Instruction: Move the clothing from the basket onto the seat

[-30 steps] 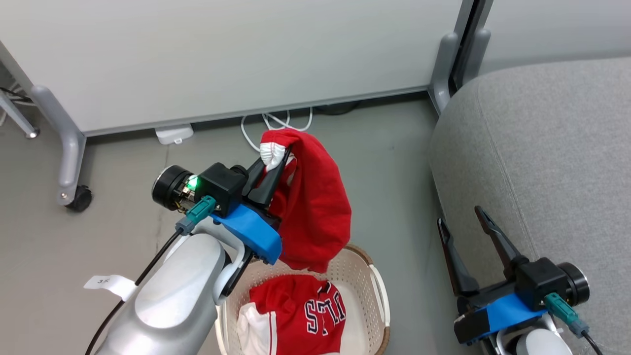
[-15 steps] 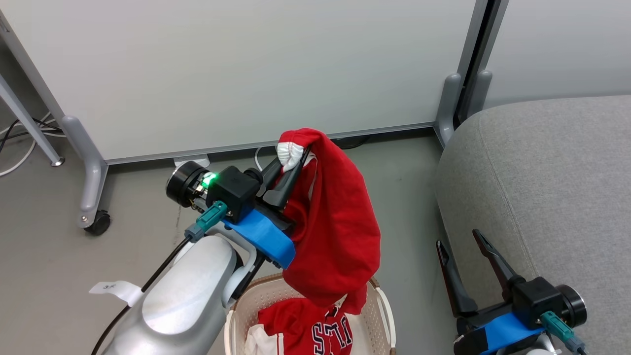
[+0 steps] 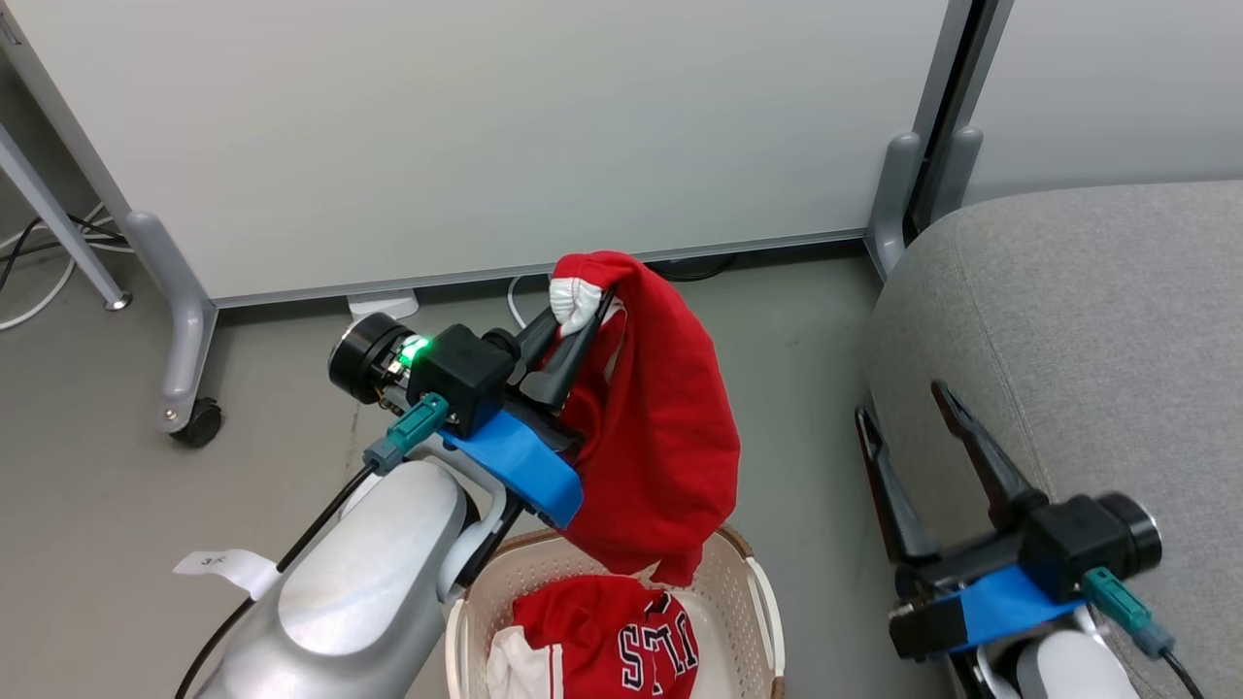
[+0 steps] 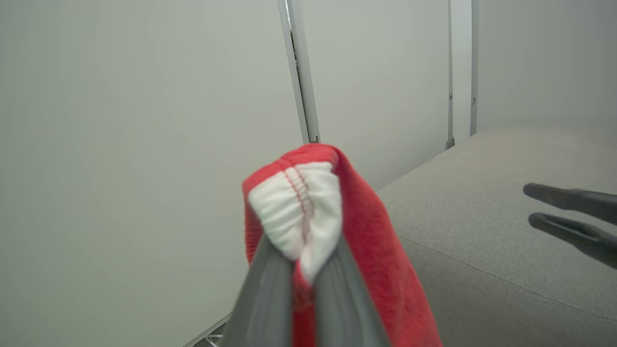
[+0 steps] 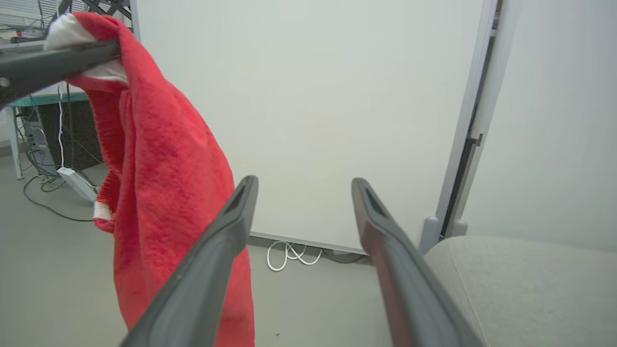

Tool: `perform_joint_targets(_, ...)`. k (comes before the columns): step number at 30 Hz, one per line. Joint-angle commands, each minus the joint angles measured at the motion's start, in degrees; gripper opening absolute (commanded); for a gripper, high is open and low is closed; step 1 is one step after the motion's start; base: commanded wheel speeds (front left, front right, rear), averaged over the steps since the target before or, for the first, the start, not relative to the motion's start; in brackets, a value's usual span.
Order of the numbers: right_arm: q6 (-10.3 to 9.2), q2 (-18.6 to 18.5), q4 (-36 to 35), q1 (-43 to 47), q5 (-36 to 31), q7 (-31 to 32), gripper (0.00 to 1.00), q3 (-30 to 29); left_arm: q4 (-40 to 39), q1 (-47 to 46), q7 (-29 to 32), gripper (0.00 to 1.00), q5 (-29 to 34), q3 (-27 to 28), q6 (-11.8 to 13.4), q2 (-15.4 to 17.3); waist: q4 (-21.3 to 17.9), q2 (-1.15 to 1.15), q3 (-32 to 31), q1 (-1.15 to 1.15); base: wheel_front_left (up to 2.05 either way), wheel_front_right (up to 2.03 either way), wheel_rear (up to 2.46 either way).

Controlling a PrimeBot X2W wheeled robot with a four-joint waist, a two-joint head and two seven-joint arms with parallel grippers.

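Red garment [image 3: 660, 437] in left gripper [image 3: 588, 313] above cream basket [image 3: 756, 579]

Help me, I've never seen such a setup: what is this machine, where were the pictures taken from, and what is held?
It is a robot with two arms, each ending in a two-fingered gripper. One picture looks down from its head; the other two look along each wrist's fingers. The left gripper is shut on a red garment, pinched at its white band, hanging over the basket on the floor. A red jersey lies in the basket. The right gripper is open and empty, beside the grey sofa cushion.
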Motion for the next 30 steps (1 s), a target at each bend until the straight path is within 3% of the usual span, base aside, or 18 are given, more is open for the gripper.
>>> perform_joint_targets(1,0.03,-0.81,-1.12,-1.99,0.51,-0.2,1.0,1.34,-0.05,-1.16,-0.27,0.0,0.23,0.02,0.08,0.03,0.15,0.0,0.32,0.0,0.0,0.0,0.0)
perform_joint_targets(9,0.03,-2.74,-2.75,-8.34,1.53,-0.2,1.0,9.05,-0.22,-1.82,-0.27,0.0,1.01,0.23,0.31,-0.69,0.58,0.0,1.0,0.0,0.0,0.0,0.0)
perform_joint_targets(16,0.03,-3.67,2.28,-14.77,0.59,-0.19,1.0,15.66,0.06,-2.39,-0.27,0.0,1.79,-0.15,0.23,-1.99,1.61,0.0,1.78,0.0,0.0,0.0,0.0)
perform_joint_targets(30,0.03,0.05,18.07,-22.97,-1.86,-0.12,1.0,16.99,0.44,-3.67,-0.27,0.0,2.45,-1.6,0.01,-4.57,3.69,0.0,2.28,0.0,0.0,0.0,0.0)
